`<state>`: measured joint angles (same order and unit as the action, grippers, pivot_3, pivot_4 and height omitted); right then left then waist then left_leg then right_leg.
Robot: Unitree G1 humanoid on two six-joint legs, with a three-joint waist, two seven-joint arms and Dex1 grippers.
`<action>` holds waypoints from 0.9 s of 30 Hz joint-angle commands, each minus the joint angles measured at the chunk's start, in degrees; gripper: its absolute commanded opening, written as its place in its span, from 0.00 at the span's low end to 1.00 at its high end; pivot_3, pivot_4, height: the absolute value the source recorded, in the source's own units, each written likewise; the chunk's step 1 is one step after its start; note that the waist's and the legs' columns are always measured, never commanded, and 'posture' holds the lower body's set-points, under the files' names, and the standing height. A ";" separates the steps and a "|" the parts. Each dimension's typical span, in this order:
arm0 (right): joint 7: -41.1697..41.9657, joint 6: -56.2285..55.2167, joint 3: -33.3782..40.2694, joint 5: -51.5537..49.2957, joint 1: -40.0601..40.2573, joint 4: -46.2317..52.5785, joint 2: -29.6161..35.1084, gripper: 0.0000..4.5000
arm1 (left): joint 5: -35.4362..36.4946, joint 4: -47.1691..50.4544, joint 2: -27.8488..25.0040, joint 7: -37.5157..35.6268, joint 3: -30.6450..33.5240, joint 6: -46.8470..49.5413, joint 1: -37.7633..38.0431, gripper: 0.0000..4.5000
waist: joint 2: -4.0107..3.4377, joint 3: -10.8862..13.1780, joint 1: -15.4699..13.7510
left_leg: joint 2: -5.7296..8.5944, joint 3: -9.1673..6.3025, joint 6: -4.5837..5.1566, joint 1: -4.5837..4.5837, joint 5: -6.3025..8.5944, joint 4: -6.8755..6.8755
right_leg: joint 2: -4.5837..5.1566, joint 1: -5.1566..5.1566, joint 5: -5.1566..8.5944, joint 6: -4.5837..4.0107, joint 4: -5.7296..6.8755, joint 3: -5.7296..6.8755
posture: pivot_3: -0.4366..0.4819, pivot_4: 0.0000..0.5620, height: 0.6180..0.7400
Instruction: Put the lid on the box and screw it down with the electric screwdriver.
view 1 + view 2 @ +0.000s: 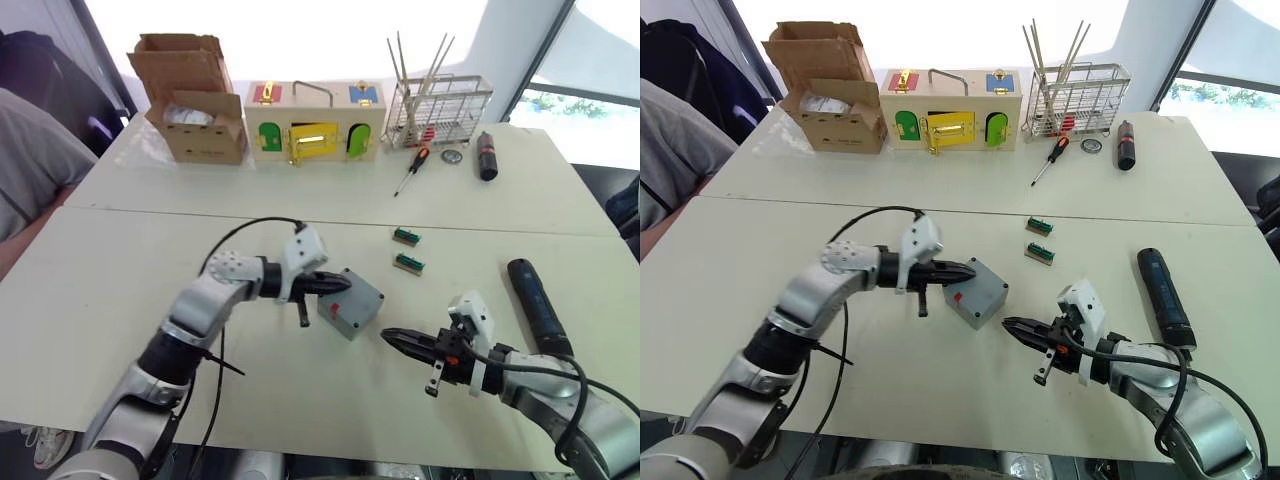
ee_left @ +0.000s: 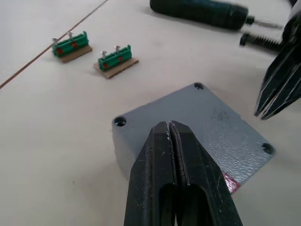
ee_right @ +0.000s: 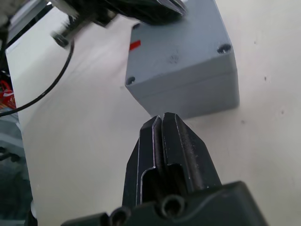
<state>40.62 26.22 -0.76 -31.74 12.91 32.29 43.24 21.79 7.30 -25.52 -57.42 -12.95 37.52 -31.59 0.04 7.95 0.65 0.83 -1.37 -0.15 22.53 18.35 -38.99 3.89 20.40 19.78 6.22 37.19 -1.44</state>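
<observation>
The grey box [image 1: 352, 312] stands at the table's middle with the lid [image 2: 202, 122] lying flat on top, its corner screw holes showing. A small red mark is on the box's lid. My left gripper [image 1: 344, 284] is shut with nothing in it, its tips just over the lid's near left edge. My right gripper [image 1: 386, 336] is also shut and holds nothing; it points at the box from the right, a short gap away. The electric screwdriver [image 1: 538, 305] lies on the table to the right, beyond my right gripper.
Two small green terminal blocks [image 1: 407, 250] lie behind the box. Along the back stand a cardboard carton [image 1: 195, 100], a wooden box with coloured doors [image 1: 315, 130] and a wire rack [image 1: 437, 110], with a red-and-black screwdriver [image 1: 412, 170] and a black cylinder [image 1: 487, 155]. A person [image 1: 30, 170] is at the left.
</observation>
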 commanded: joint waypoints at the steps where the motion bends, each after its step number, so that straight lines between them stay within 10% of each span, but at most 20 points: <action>1: 1.10 0.32 1.54 -0.31 -0.79 0.49 -0.09 0.01 | 5.81 2.71 -0.51 2.45 7.54 5.16 -3.12 0.00 | 0.00 0.03 -0.30 | 0.02 -0.04 -0.17 0.14 -0.10 -0.05 | -0.02 0.13 -0.01 0.01 0.05 0.04 | 0.48 0.27 1.00; 9: 0.27 1.69 -1.13 2.43 -4.95 -2.07 -1.83 0.01 | -1.24 -7.41 -5.03 6.47 8.03 -0.25 -0.71 0.00 | -0.02 0.14 0.06 | 0.04 -0.08 -0.18 -0.03 -0.11 -0.01 | -0.12 0.03 -0.01 0.01 0.11 0.04 | 0.48 0.27 1.00; 27: -0.73 3.53 -2.77 6.38 -8.08 -4.73 -4.97 0.01 | -6.39 -14.22 3.79 1.17 -2.92 -8.73 0.55 0.00 | 0.17 0.47 -1.22 | 0.05 -0.11 -0.41 0.08 -0.25 -0.06 | -0.13 0.12 -0.01 0.01 0.17 0.07 | 0.48 0.27 1.00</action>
<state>39.78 29.79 -4.29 -25.21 5.35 26.76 38.75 15.35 -8.91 -22.16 -55.35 -15.08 29.56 -31.15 0.21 8.42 -0.57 0.89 -1.48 -0.55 22.61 18.11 -39.05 3.77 20.52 19.77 6.24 37.35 -1.38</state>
